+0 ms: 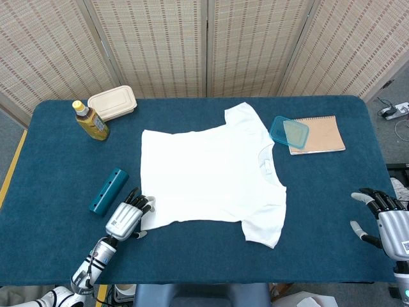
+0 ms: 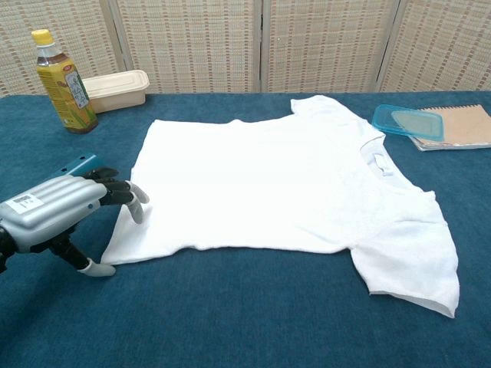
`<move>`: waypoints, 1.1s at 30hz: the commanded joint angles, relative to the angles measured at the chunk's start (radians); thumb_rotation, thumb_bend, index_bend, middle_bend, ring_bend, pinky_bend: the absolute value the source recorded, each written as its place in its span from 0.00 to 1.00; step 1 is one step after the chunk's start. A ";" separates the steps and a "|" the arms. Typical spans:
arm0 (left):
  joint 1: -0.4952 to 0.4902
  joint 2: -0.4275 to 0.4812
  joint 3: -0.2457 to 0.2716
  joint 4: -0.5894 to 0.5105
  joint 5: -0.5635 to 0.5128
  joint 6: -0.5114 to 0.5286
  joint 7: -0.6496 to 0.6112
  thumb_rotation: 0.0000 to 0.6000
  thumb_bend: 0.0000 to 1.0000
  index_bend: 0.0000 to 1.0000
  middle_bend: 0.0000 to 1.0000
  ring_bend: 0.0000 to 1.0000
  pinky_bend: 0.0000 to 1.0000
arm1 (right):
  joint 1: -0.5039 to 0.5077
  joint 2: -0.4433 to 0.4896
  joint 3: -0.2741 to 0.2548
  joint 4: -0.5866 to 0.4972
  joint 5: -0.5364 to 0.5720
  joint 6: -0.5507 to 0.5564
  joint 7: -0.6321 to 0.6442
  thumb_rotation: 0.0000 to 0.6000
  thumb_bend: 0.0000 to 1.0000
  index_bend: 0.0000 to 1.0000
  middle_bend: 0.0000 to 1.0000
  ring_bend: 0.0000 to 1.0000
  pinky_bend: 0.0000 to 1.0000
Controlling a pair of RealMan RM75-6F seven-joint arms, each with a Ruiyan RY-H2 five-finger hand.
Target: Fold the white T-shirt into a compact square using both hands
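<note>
No wording can be made out anywhere. The bottle [image 2: 64, 80], at ten o'clock on the worktop [image 2: 253, 322], wears a printed yellow-green label too blurred to read (just smudges of colour). A small white sticker on the left robot hand [image 2: 55, 213] is also illegible.

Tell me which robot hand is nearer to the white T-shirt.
Left. The left robot hand is at the white T-shirt's near hem corner, fingertips reaching its edge. The right robot hand hangs by the table's right edge, well clear of the sleeve.
</note>
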 commanded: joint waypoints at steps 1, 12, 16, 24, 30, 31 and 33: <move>-0.005 -0.007 -0.001 0.012 -0.001 0.006 -0.009 1.00 0.27 0.50 0.25 0.21 0.00 | 0.000 -0.001 0.000 0.002 0.001 -0.002 0.001 1.00 0.23 0.29 0.23 0.21 0.29; -0.019 -0.029 0.008 0.061 0.004 0.022 -0.061 1.00 0.57 0.60 0.26 0.23 0.01 | 0.007 -0.002 0.003 0.010 0.003 -0.013 0.011 1.00 0.23 0.29 0.23 0.21 0.29; -0.023 -0.033 0.012 0.070 0.000 0.018 -0.066 1.00 0.59 0.64 0.26 0.23 0.01 | 0.008 -0.002 0.003 0.012 0.002 -0.016 0.013 1.00 0.23 0.29 0.23 0.21 0.29; -0.031 -0.024 0.014 0.045 -0.003 0.023 -0.113 1.00 0.65 0.73 0.28 0.24 0.01 | 0.026 0.006 -0.017 0.013 -0.033 -0.048 0.011 1.00 0.23 0.29 0.23 0.21 0.29; -0.033 -0.019 0.024 0.024 0.012 0.038 -0.118 1.00 0.65 0.73 0.28 0.24 0.01 | 0.089 0.010 -0.059 0.020 -0.112 -0.152 -0.018 1.00 0.23 0.30 0.24 0.21 0.29; -0.033 -0.018 0.025 0.020 0.013 0.040 -0.118 1.00 0.65 0.73 0.28 0.24 0.01 | 0.101 0.004 -0.063 0.028 -0.123 -0.169 -0.024 1.00 0.23 0.31 0.25 0.21 0.29; -0.033 -0.018 0.028 0.015 0.017 0.045 -0.119 1.00 0.65 0.73 0.28 0.24 0.01 | 0.131 -0.015 -0.067 0.051 -0.149 -0.205 -0.053 1.00 0.20 0.33 0.26 0.21 0.29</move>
